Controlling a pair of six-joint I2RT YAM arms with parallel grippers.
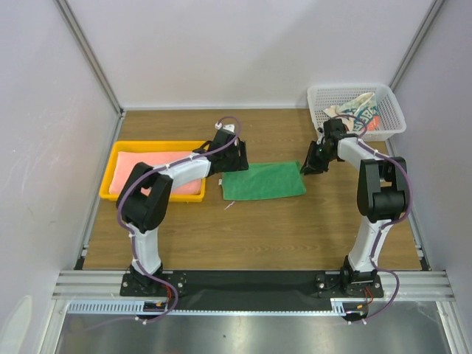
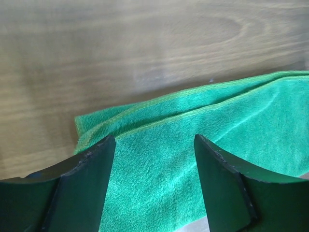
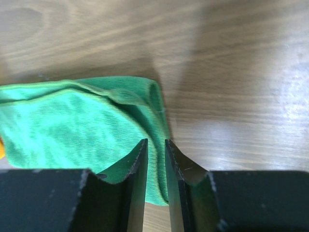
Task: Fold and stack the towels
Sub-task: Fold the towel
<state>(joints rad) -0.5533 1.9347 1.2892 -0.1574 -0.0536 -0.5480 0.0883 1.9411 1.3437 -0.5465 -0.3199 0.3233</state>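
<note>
The green towel lay with its 3 o'clock edge under the part-shut right fingers; with the left fingers spread, skewing was judged likely.

Green towel: soft, matt terry cloth with a stitched hem, on a smooth, faintly shiny wood-grain table. Salmon-pink towel: matt cloth in a glossy yellow plastic tray. White basket: plastic mesh.
</note>
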